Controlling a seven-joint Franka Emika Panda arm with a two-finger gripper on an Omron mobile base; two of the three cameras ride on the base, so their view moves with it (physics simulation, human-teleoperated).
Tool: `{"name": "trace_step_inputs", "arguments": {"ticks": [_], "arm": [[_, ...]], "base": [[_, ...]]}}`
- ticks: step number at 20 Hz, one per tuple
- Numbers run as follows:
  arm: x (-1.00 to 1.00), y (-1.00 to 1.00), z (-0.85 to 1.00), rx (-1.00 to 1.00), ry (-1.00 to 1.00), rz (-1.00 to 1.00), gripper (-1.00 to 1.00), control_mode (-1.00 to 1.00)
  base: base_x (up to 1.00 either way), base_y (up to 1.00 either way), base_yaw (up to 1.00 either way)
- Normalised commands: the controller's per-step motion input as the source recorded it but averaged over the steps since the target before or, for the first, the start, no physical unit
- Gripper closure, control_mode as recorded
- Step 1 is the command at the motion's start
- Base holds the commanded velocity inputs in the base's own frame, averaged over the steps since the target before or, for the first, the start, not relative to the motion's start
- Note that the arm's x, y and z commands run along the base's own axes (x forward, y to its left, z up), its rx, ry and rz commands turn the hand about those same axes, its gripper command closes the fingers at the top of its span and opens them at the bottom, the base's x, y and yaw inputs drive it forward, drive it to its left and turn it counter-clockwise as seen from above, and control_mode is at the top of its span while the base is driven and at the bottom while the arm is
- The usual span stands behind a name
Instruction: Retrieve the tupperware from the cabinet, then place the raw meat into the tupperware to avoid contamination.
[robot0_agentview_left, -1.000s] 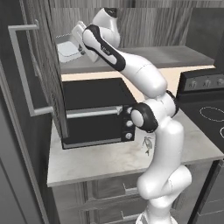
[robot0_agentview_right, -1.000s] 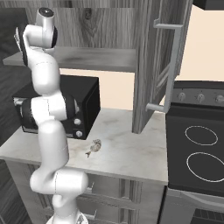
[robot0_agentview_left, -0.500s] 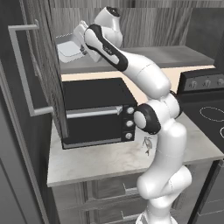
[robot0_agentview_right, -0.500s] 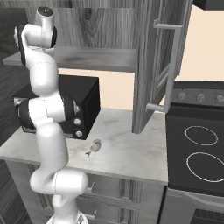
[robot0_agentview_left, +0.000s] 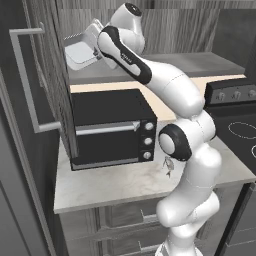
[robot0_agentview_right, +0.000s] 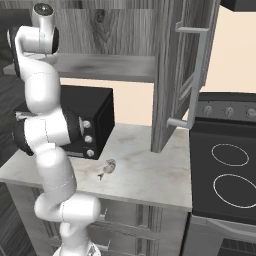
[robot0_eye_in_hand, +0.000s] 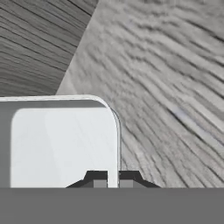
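Box (robot0_agentview_left: 80, 50) seen at upper left of left base view, tilted on the open cabinet (robot0_agentview_left: 150, 65) shelf; claw (robot0_eye_in_hand: 113, 179) pinched thin on its side wall, rim between the tips. Judged light, stiff, slick plastic; wall grip likely to swing. Meat (robot0_agentview_right: 107, 168) left on counter at lower centre

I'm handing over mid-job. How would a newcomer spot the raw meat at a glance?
Start at the black toaster oven on the pale marble counter. Just in front of its knob end, lying apart on the bare counter, is the raw meat: a tiny grey-tan lump with darker streaks. It is the only loose item on the countertop.
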Motion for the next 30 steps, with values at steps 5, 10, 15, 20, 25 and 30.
{"name": "trace_step_inputs", "arguments": {"ticks": [5,10,15,20,25,30], "arm": [[-0.59,-0.33,0.05,0.0,-0.03,-0.06,1.0,-1.0],[-0.74,-0.44,0.05,0.0,0.0,-0.08,1.0,-1.0],[-0.92,-0.5,0.02,0.0,-0.01,-0.07,1.0,-1.0],[-0.99,-0.59,0.0,0.0,-0.01,-0.04,1.0,-1.0],[-0.99,-0.61,0.0,0.0,-0.01,-0.03,1.0,-1.0],[-0.9,-0.61,0.0,0.02,0.0,-0.06,1.0,-1.0]], "base": [[0.0,0.0,0.0],[0.0,0.0,0.0],[0.0,0.0,0.0],[0.0,0.0,0.0],[0.0,0.0,0.0],[0.0,0.0,0.0]]}}
